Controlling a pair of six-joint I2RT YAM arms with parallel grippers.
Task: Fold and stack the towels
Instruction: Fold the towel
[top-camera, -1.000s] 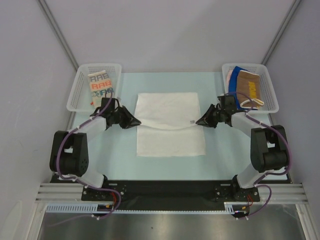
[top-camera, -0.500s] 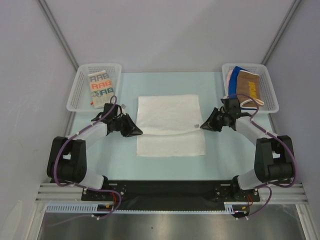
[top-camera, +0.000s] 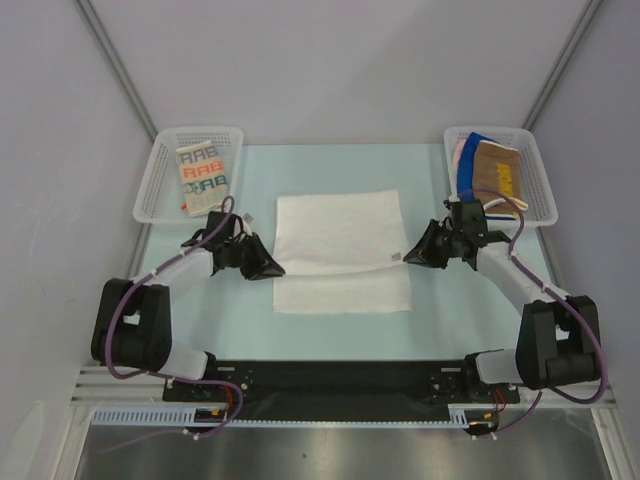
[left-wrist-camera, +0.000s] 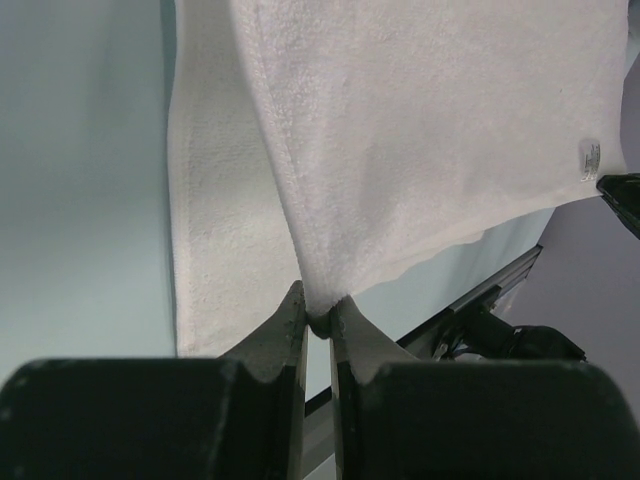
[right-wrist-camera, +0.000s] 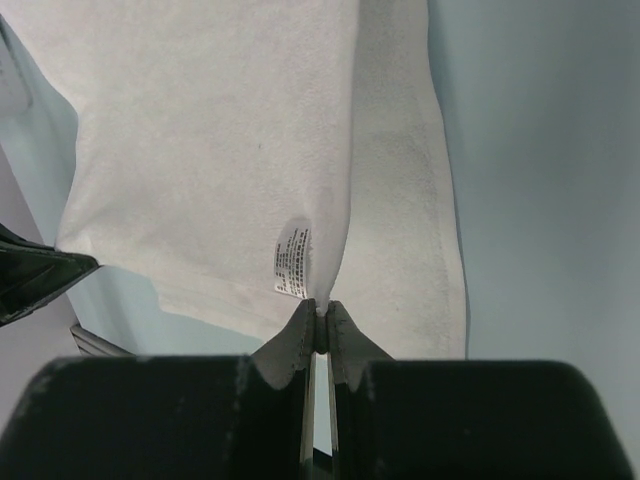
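A plain white towel (top-camera: 340, 235) lies in the middle of the table, its far half folded over toward the near edge. My left gripper (top-camera: 274, 268) is shut on the folded layer's left corner (left-wrist-camera: 318, 290). On the other side my right gripper (top-camera: 406, 257) is shut on its right corner (right-wrist-camera: 322, 300), next to a small care label (right-wrist-camera: 291, 260). Both corners are lifted a little above the lower layer (top-camera: 345, 292). A cream lettered towel (top-camera: 202, 177) lies folded in the left basket. Brown, blue and pink towels (top-camera: 495, 175) sit in the right basket.
A white mesh basket (top-camera: 160, 185) stands at the back left of the table and another (top-camera: 538, 180) at the back right. The black rail (top-camera: 340, 375) with both arm bases runs along the near edge.
Both grippers have carried the towel's held edge toward the near side, so the folded layer now covers more of the lower one. The grippers have stayed at about the same height.
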